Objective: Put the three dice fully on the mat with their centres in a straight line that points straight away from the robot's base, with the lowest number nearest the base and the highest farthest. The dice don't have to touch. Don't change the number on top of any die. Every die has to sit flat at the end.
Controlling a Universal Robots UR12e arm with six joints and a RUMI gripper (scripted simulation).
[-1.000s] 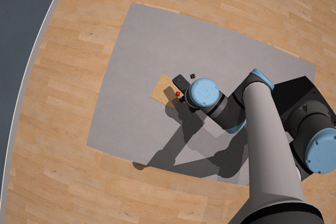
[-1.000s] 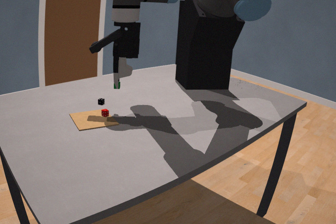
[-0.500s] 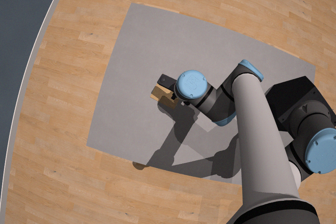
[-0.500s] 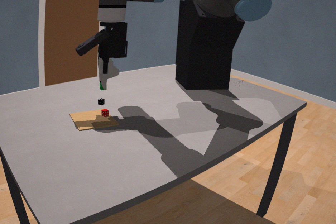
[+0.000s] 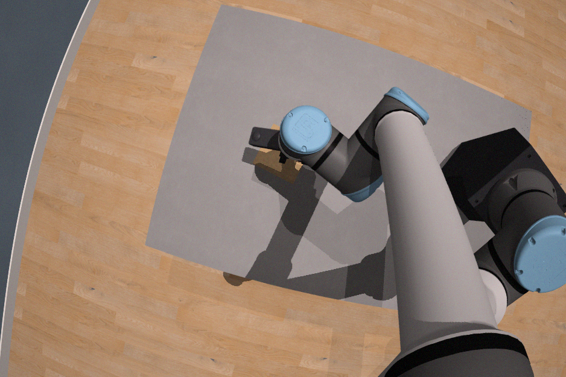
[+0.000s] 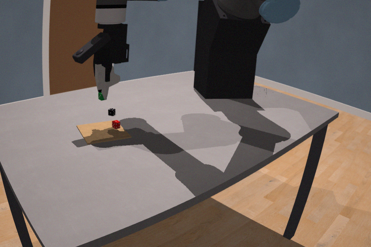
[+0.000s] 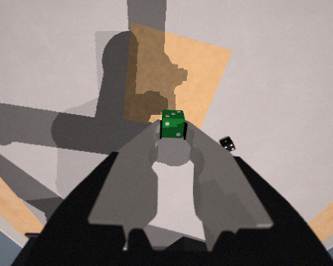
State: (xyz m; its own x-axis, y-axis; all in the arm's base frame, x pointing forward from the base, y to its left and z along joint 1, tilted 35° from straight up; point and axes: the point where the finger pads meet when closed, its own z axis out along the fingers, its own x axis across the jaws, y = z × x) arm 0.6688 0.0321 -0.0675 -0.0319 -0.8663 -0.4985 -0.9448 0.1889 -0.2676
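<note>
My gripper [image 7: 172, 122] is shut on the green die [image 7: 172, 123] and holds it well above the table; it also shows in the exterior view [image 6: 101, 96]. The tan mat [image 6: 103, 134] lies below, partly in the arm's shadow. The red die [image 6: 116, 123] sits on the mat's near-base corner. The black die [image 6: 111, 112] lies on the grey table just off the mat, and shows at the right of the wrist view [image 7: 228, 143]. In the overhead view the wrist [image 5: 305, 129] hides the dice and most of the mat [image 5: 276, 164].
The black robot base [image 6: 227, 49] stands at the back of the grey table [image 6: 167, 148]. The table's edges drop to the wooden floor [image 6: 314, 178]. The arm's shadow crosses the table's middle.
</note>
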